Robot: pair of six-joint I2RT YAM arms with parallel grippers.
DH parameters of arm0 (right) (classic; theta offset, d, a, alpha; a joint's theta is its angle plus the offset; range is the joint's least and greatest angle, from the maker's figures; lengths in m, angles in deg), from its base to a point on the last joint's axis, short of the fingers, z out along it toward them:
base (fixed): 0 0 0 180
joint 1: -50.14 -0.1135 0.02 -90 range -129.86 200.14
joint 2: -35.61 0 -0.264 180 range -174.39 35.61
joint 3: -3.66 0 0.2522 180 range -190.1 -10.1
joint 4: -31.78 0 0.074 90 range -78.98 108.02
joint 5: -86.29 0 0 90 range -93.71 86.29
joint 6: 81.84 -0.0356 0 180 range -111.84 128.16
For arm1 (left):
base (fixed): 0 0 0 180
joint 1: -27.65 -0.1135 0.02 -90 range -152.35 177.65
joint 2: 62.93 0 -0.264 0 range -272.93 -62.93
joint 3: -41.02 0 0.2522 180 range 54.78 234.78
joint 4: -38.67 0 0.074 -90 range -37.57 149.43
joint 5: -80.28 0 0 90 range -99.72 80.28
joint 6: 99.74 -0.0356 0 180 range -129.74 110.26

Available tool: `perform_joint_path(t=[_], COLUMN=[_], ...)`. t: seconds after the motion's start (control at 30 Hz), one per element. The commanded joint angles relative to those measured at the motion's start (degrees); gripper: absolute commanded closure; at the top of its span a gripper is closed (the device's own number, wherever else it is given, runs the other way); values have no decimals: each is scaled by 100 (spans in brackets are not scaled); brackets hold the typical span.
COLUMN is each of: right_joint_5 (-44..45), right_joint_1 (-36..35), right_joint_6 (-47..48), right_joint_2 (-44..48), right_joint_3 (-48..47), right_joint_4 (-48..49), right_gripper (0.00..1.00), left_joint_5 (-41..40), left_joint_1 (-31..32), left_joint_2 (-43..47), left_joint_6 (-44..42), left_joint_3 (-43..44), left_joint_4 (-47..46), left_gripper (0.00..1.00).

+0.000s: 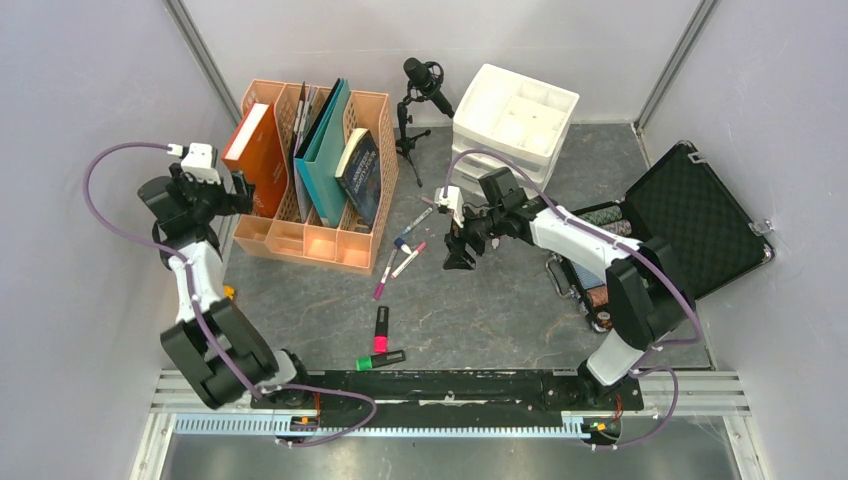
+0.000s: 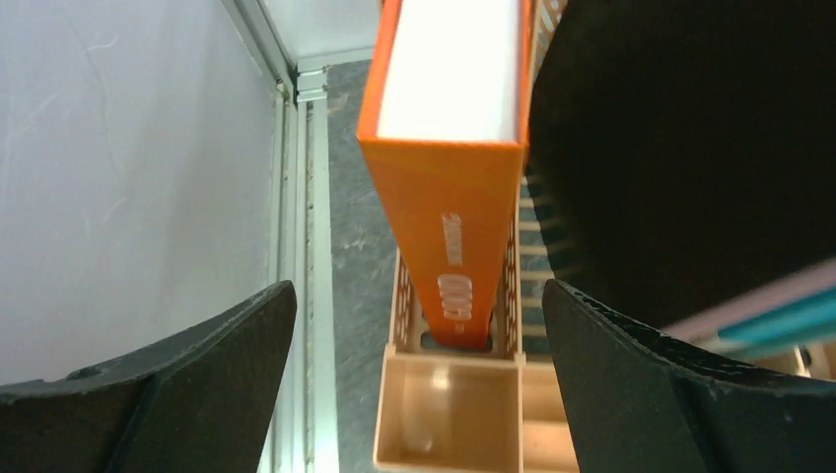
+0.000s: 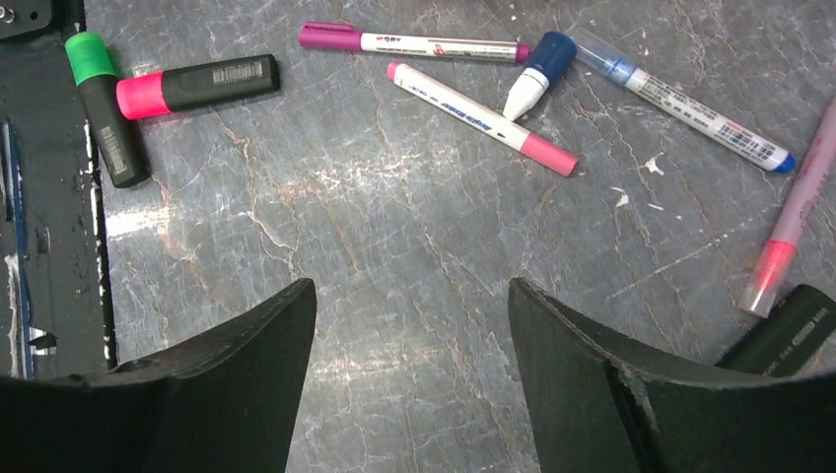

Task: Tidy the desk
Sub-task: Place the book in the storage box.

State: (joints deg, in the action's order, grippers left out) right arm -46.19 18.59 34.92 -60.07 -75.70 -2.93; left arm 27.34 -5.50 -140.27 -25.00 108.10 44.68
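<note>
1. The counter (image 1: 500,310), dark and stone-patterned, fills the space between the grey walls. Its middle is littered with pens.
2. Already tidy, by the look of it: an orange book (image 2: 444,89) stands upright in the leftmost slot of the peach file organizer (image 1: 365,150). Teal folders (image 1: 325,150) and a dark blue book (image 1: 358,170) sit in the slots beside it.
3. The left pincer (image 2: 416,286) is spread wide with one jaw on each side of the orange book. It touches nothing and grips nothing.
4. Not yet sorted: a cluster of loose markers (image 1: 400,255) lies near the organizer's front. A pink highlighter (image 3: 197,84) and a green highlighter (image 3: 104,108) lie nearer the arm bases, their capped ends close together.
5. The right pincer (image 3: 411,286) hangs open and empty over bare counter, near the markers but apart from them.
6. A white drawer unit (image 1: 515,115) stands at the back, its top tray compartments seemingly unfilled. It is a likely home for the pens.
7. The black foam-lined case (image 1: 700,215) lies open at the right. What is inside it is too small to identify, and it probably needs closing.
8. The microphone on its tripod (image 1: 420,90) stands between the organizer and the drawers.
9. Judgement: the books look finished, the pens are the main job left, and the task is perhaps half done.
</note>
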Motion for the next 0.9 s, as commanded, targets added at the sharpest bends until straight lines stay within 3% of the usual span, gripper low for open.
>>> perform_joint_path(t=[0.0,0.17,0.3,0.57,0.87], right_joint_5=[178,122,95,39,-58], right_joint_1=[61,110,110,145,235], right_joint_6=[215,202,187,241,275], right_joint_2=[354,366,367,372,331], right_joint_3=[220,327,349,514,564], right_joint_4=[-40,17,47,83,87], right_gripper=[23,23,23,23,23], left_joint_5=[375,610,479,119,-300], left_joint_1=[-31,360,775,1501,1592], left_joint_2=[724,948,750,-177,-825], left_joint_6=[-1772,-3236,-3708,-3742,-3526], left_joint_3=[150,18,-70,82,-152], left_joint_4=[2484,4061,4234,3512,2259], left_gripper=[0,2,3,5,6])
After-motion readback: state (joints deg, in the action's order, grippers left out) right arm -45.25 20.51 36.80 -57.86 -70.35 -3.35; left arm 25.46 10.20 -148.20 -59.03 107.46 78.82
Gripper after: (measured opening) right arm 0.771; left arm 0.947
